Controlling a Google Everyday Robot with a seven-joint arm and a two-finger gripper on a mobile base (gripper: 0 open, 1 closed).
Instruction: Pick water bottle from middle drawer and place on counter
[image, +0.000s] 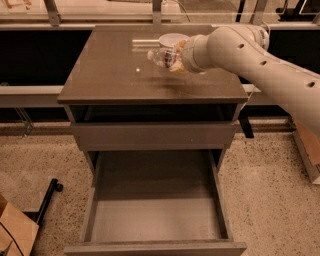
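The water bottle (161, 55) is clear, lies sideways and sticks out to the left of my gripper (176, 60), which is opening. It hangs just above the glossy grey-brown counter (115, 75), over the back right part. My white arm (260, 55) reaches in from the right. The middle drawer (155, 210) is pulled fully out below, and its flat floor is bare. My fingers are mostly hidden behind the wrist.
A white bowl (173, 38) stands on the counter just behind the bottle. A cardboard box (15, 232) and a black leg (47, 200) are on the speckled floor at the left. Another box edge (306, 145) is at the right.
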